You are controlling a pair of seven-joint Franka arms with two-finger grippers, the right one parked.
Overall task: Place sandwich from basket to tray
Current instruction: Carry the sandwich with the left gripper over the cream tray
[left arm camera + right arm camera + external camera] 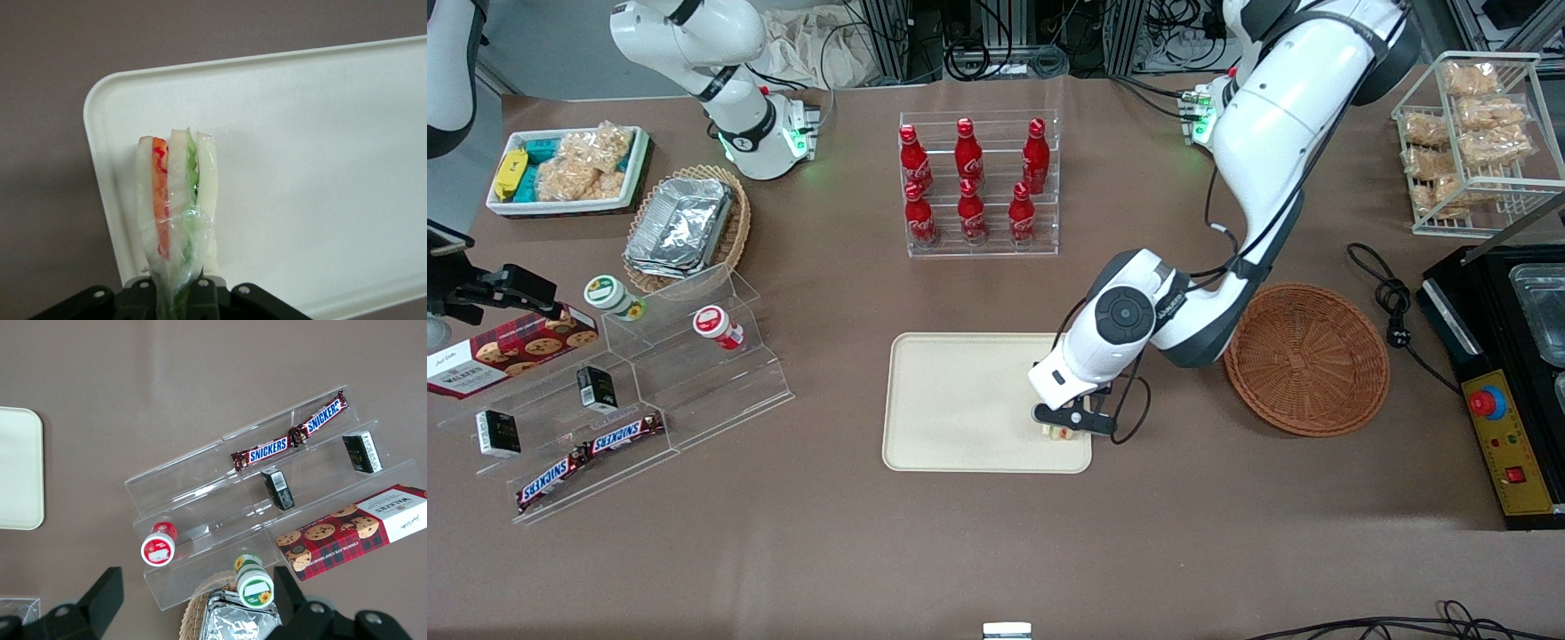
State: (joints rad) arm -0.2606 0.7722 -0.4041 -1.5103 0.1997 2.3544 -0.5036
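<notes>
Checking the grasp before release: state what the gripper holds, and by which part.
The gripper, over the tray, is shut on the wrapped sandwich, pinching its narrow end.

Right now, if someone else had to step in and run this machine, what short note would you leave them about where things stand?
Tool: the left arm's, shut on the sandwich, low over the tray at the corner nearest the front camera on the working arm's side.
Sandwich: pinched at one end, its bread and filling layers edge-on to the wrist camera. Whether it touches the tray yet cannot be told.
Basket: empty, beside the tray toward the working arm's end of the table.
Done: sandwich lifted out of the basket and carried over the tray.
Left: set it down, open the tool, pull the arm away.
</notes>
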